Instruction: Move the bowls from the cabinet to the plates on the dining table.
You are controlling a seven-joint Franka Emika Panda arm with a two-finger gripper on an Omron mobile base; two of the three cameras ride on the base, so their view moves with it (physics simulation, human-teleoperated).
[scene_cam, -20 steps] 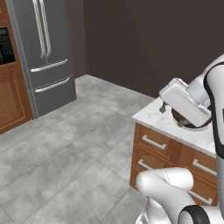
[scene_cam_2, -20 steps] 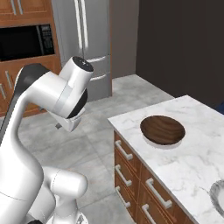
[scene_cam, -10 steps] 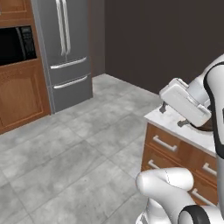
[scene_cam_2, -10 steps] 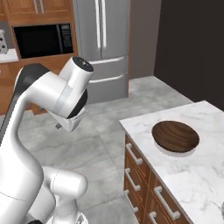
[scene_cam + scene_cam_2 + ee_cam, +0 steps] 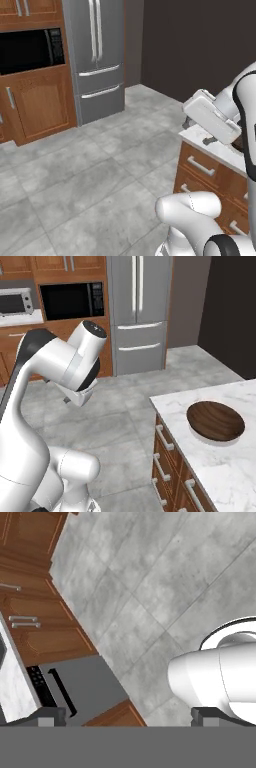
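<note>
Gripper (image 5: 122, 716): jaws spread wide, nothing between them; two dark finger tips (image 5: 46, 716) stand far apart at the foot of the hand view, pointing down at grey floor tiles (image 5: 150, 577). Below and ahead of it in that view: brown drawer fronts (image 5: 37, 629) with silver handles, and a grey appliance with a black handle (image 5: 75, 689). Brown bowl (image 5: 215, 420): wood-grain, upright, resting on the marble table (image 5: 220, 466) near its corner, well apart from the gripper and off to its right in the right base view; a thin pale rim shows under its near edge. Table (image 5: 212, 145): white veined top over brown drawers with silver handles, just behind the hand in the left base view. Fridge (image 5: 95, 55): steel, across the floor from the gripper. Microwave (image 5: 30, 50): black, built into brown cabinets (image 5: 37, 102) beside the fridge. Toaster oven (image 5: 15, 302): on the far counter.
</note>
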